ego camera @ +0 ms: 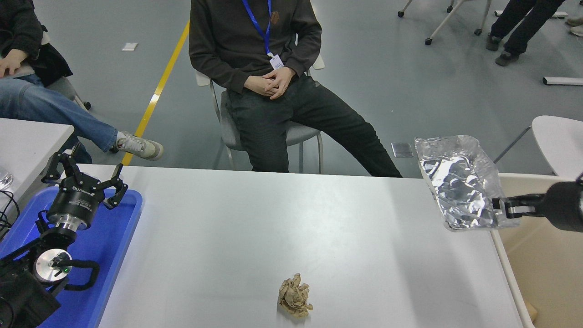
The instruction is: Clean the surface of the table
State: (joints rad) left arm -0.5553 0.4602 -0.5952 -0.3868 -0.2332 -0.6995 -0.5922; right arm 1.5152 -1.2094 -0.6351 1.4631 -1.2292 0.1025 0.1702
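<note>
Bench surface (237,228): large, light grey-white, fills middle of head view, from blue tray at left to beige bin at right. Lies below and to left of right claw, which hangs off its far right corner.

Beige bin (542,269): just beside right edge of bench, open top, inside mostly bare.

Blue tray (114,255): at left edge of bench, under left arm.

Person (268,77) in dark sweater and dark trousers, blue lanyard: seated on grey chair at far side of bench, hands folded in lap. Second person's legs in blue jeans w/ light shoe at upper left.

Silver foil bag (460,182): crumpled, shiny, held in air over far right corner of bench and rim of bin, tilted, lower right edge in claw.

Left arm: parked at lower left over blue tray. Left claw (86,175): fingers spread apart, nothing between them.

Right claw (501,211): enters from right edge, points left, fingers clamped on lower right edge of foil bag, above bin rim.

Crumpled brown paper ball (295,296): on bench, near front edge, about middle, well apart from both claws.
</note>
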